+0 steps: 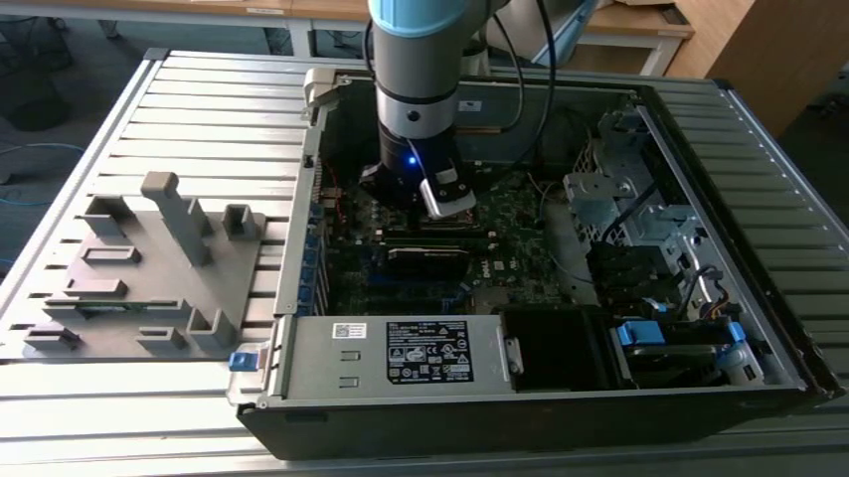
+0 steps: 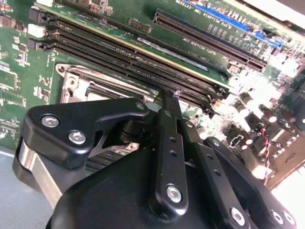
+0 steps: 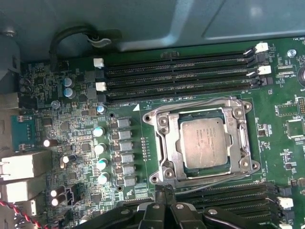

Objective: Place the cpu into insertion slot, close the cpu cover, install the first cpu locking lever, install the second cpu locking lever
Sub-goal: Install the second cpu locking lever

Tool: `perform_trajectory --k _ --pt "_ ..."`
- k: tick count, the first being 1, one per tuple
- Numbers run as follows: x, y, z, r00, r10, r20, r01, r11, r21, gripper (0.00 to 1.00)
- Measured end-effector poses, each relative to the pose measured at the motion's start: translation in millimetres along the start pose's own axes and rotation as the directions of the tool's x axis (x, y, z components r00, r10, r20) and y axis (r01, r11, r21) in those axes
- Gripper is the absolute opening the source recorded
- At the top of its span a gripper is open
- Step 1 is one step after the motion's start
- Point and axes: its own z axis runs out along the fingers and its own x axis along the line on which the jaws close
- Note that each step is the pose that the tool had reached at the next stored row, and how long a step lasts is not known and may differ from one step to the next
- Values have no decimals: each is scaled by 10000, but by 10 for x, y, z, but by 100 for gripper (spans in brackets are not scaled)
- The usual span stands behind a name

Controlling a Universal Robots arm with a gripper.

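cpu (image 3: 203, 141) seated in socket, just beyond hand (image 3: 164, 191).

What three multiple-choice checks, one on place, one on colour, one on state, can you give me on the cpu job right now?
1. Where is the cpu? A beside the case; B in its socket on the motherboard; C on a memory slot.
2. Motherboard colour? A red; B white; C green.
3. The cpu cover is: A lying flat around the cpu; B standing upright; C gone.
Answers: 1 B, the chip sits inside the socket; 2 C, the board is green; 3 A, the frame lies flat around the chip.
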Motion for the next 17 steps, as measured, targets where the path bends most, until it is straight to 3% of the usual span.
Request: perform_trajectory --k 3,8,13,17 --pt "3 -4 11 10000 4 -6 -4 10000 -62 10" --pt "6 -6 19 10000 12 -34 -13 9996 -281 10" --pt "7 -18 27 10000 14 -39 -15 9995 -331 10" --pt "16 -42 29 10000 19 -44 -21 9989 -460 10"
